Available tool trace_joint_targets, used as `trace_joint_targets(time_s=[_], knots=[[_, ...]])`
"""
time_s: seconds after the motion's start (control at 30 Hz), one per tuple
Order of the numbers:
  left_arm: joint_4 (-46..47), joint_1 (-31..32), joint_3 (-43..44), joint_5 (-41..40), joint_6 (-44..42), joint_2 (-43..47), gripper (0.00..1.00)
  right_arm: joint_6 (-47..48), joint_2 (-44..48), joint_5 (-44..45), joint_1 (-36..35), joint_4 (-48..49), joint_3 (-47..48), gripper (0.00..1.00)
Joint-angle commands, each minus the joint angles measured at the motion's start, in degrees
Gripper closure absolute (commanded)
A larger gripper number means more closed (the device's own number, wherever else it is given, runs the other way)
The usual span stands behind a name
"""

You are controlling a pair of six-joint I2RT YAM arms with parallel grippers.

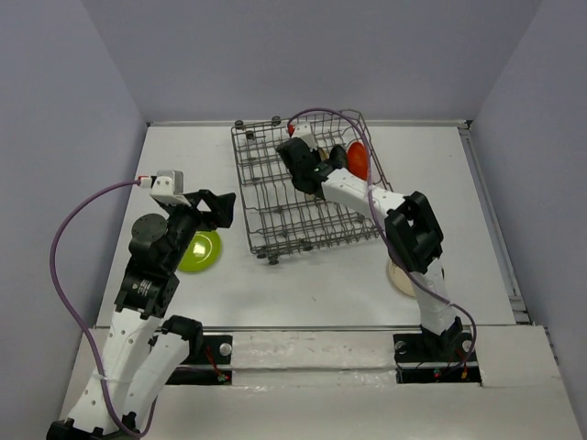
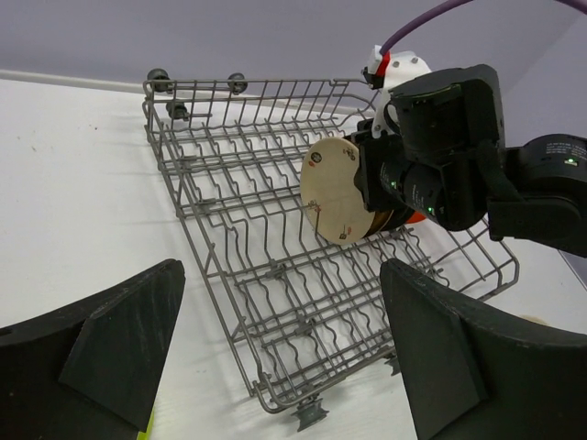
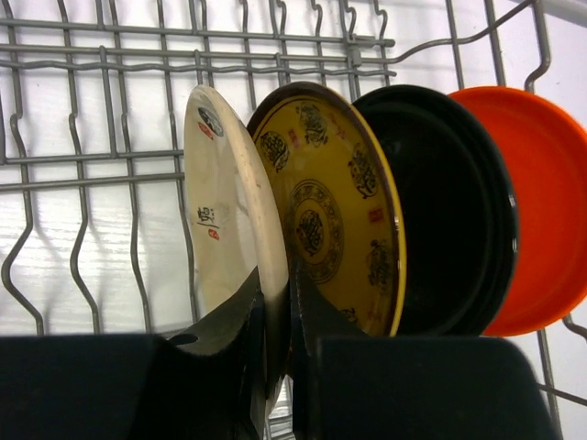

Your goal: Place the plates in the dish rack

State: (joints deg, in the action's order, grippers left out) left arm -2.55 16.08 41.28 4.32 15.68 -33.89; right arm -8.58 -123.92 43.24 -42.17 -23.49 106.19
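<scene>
I am setting the cream plate (image 3: 225,211) into the dish rack (image 1: 275,197), far-right side, my right tool (image 3: 278,302) clamping its rim. Next I am needing to release w/o tipping it. Left tool (image 1: 215,209) is standing apart.

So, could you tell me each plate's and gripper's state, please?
left gripper: open, empty.
right gripper: shut on marked cream plate.
marked cream plate: on edge in dish rack.
yellow-patterned plate: racked edgewise.
black plate: racked edgewise.
orange plate: racked edgewise.
lime green plate: flat on table.
other cream plate: flat on table.
</scene>
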Motion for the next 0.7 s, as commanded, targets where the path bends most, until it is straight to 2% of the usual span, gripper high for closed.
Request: trace_joint_targets(time_s=[0.0,0.13,0.33,0.43,0.67], knots=[[2.1,0.3,0.0,-0.5,-0.6,0.1,0.01,-0.3,-0.8,0.8,-0.7,-0.2,3.1,0.89],[2.1,0.2,0.0,-0.1,-0.6,-0.6,0.01,-0.2,-0.8,1.2,-1.2,-0.9,3.0,0.73],[1.9,0.1,0.2,-0.1,-0.6,-1.7,0.01,-0.6,2.3,0.4,-1.2,-1.2,1.5,0.59],[2.0,0.0,0.2,0.1,-0.5,-2.3,0.01,-0.8,5.3,-1.5,-1.2,-1.4,0.4,0.49],[1.9,-0.7,0.3,0.8,-0.2,-3.9,0.01,-2.7,12.1,-8.7,-1.2,-1.5,-2.6,0.46]])
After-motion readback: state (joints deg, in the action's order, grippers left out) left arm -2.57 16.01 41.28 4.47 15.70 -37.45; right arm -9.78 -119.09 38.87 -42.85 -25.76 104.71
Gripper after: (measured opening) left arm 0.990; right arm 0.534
